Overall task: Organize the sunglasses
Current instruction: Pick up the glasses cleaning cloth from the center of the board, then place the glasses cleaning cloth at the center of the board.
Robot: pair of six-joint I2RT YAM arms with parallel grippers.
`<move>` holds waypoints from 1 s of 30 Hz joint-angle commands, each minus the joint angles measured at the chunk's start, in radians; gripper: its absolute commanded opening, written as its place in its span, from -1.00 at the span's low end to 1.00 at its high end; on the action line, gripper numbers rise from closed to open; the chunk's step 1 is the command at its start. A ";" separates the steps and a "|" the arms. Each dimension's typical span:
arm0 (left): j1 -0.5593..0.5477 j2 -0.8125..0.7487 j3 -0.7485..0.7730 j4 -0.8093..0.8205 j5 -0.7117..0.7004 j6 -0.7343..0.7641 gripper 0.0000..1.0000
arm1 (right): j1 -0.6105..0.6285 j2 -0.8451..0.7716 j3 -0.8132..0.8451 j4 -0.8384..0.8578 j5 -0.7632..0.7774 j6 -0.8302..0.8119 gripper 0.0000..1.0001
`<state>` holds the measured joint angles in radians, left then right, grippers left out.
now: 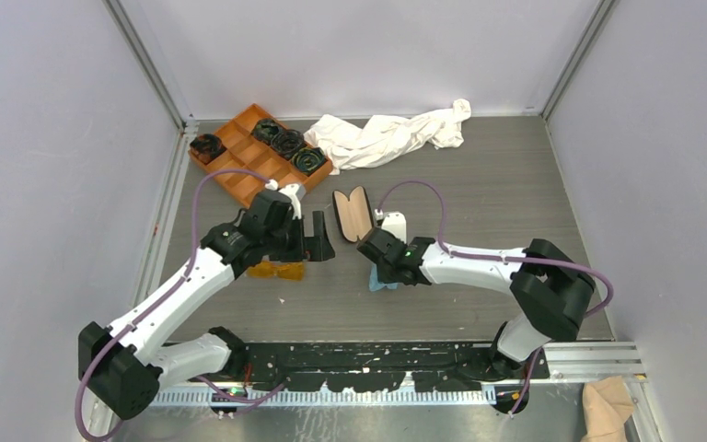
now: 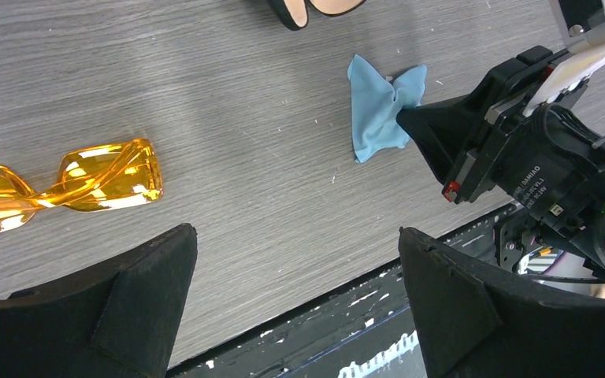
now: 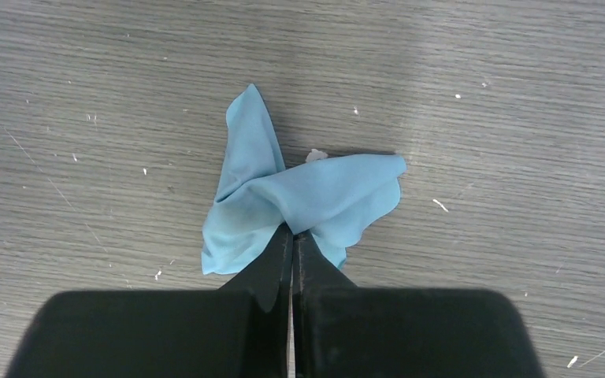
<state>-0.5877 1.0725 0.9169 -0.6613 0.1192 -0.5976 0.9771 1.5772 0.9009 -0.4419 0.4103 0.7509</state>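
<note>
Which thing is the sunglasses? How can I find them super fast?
Look at the grey table, then at the left arm reaching out from the bottom. Right beside its open gripper lie the sunglasses, flat on the table. They are the only see-through orange thing; the cloth nearby is blue and the case is black.

We count one pair of sunglasses point(image 2: 106, 177), one blue cloth point(image 3: 307, 197), one black case point(image 1: 353, 214), one white cloth point(image 1: 387, 138) at top centre, one orange tray point(image 1: 242, 182) at upper left holding four dark coils point(image 1: 287, 141), and two robot arms point(image 1: 179, 290).
</note>
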 commanded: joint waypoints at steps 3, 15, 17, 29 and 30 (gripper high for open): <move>-0.001 0.013 -0.028 0.082 0.008 -0.032 0.99 | -0.019 -0.130 0.037 -0.025 0.020 -0.008 -0.99; -0.022 0.154 0.057 0.106 0.039 -0.002 0.99 | -0.367 -0.433 0.090 -0.190 -0.093 -0.107 -0.99; -0.025 0.184 0.095 0.091 0.038 0.017 0.99 | -0.392 -0.421 0.151 -0.215 -0.096 -0.133 -0.99; -0.026 0.268 0.182 0.025 0.066 0.093 0.99 | -0.330 -0.539 -0.191 -0.256 -0.232 0.224 -0.44; -0.028 0.281 0.183 0.030 0.081 0.092 0.99 | -0.297 -0.551 -0.230 -0.255 -0.250 0.257 -0.17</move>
<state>-0.6086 1.3170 1.0767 -0.6209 0.1505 -0.5343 0.6037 1.0870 0.8330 -0.6636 0.2485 0.8169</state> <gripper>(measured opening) 0.996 0.180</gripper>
